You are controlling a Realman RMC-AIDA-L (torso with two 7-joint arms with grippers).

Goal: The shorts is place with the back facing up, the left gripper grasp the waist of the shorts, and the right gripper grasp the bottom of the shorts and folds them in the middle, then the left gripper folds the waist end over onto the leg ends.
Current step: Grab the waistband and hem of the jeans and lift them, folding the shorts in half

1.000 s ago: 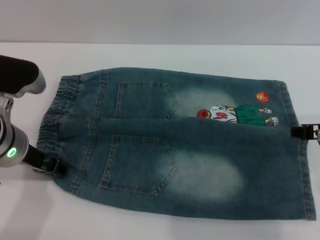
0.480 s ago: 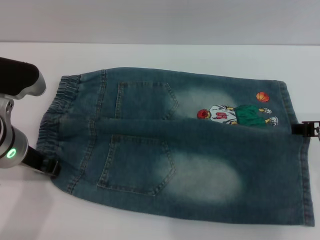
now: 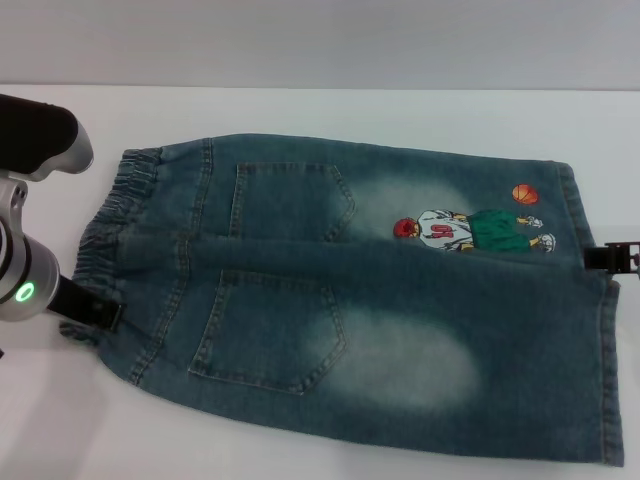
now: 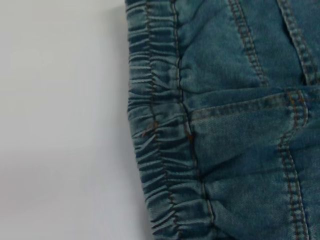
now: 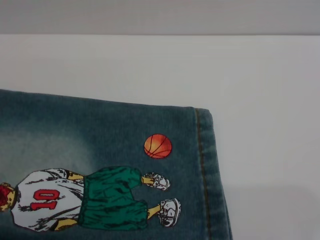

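The shorts [image 3: 360, 300] lie back-up on a white table [image 3: 330, 110], spread left to right, with the near leg lapped partly over the far one. The waist [image 3: 115, 225] is the ruffled end on the left, and the hems [image 3: 590, 300] are on the right (the far leg has the cartoon print [image 3: 472, 228] with an orange ball [image 3: 525, 193]). Two back pockets show, one far [image 3: 290, 200] and one near [image 3: 268, 328].

The left gripper [image 3: 95, 315] sits at the near end of the waist, black claw touching the denim edge, but I honestly can't tell whether it's pinching or loose. The right gripper [image 3: 610, 258] pokes in at the right edge, right at the hems where the two legs meet; same deal, can't tell if it's clamped.

The left wrist view shows only puckered elastic and stitched seams next to bare table.
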